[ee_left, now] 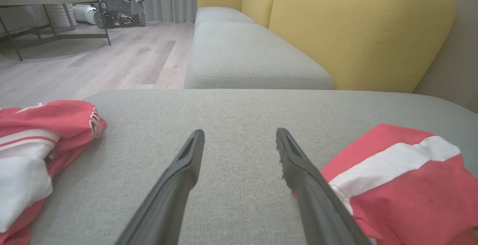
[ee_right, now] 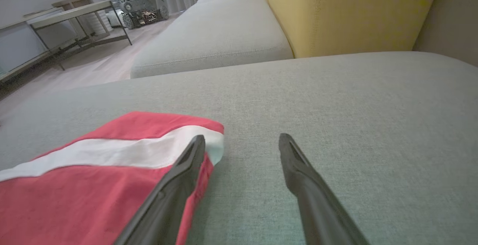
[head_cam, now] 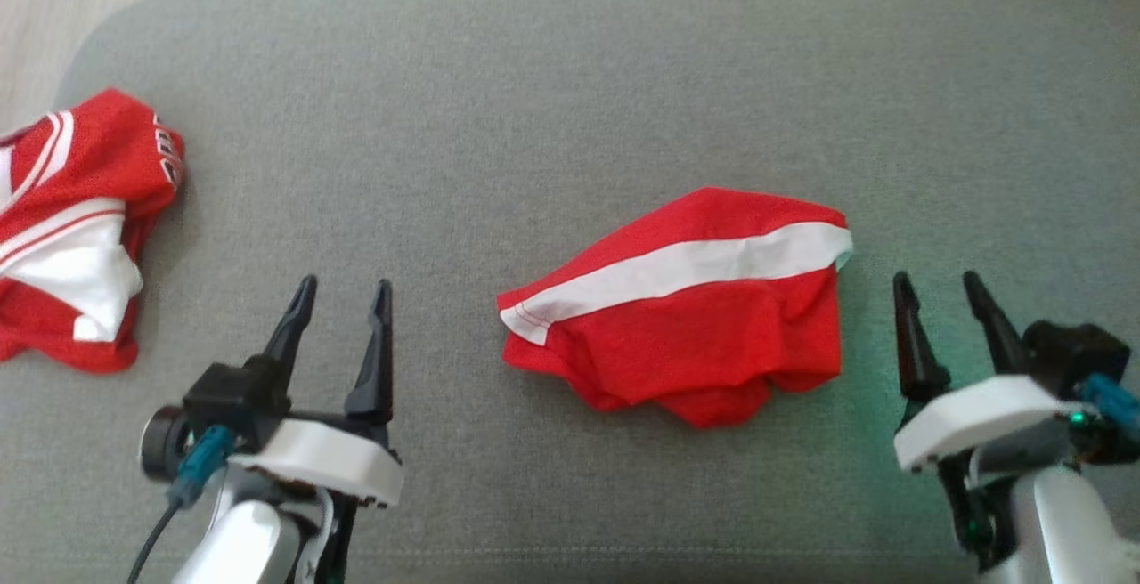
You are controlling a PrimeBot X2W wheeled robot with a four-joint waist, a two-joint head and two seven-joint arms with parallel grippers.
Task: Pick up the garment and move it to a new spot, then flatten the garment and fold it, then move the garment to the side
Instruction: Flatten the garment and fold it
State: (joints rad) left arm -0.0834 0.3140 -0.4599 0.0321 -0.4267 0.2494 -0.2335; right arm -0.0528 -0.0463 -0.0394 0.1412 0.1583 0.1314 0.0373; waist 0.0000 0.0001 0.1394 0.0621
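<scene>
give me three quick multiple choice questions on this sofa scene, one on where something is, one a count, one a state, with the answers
1. Where does the striped garment lie?
A. on the grey cushion, between the left gripper and the right gripper
B. on the floor
C. draped over the yellow backrest

2. How many red-and-white garments are on the cushion?
A. one
B. two
C. three

3. How do the two grippers stand?
A. both shut on cloth
B. left shut, right open
C. both open, holding nothing

Answers:
1 A, it sits mid-cushion with a gripper on each side.
2 B, a second garment lies crumpled at the cushion's left edge.
3 C, each pair of fingers is spread with nothing between them.
</scene>
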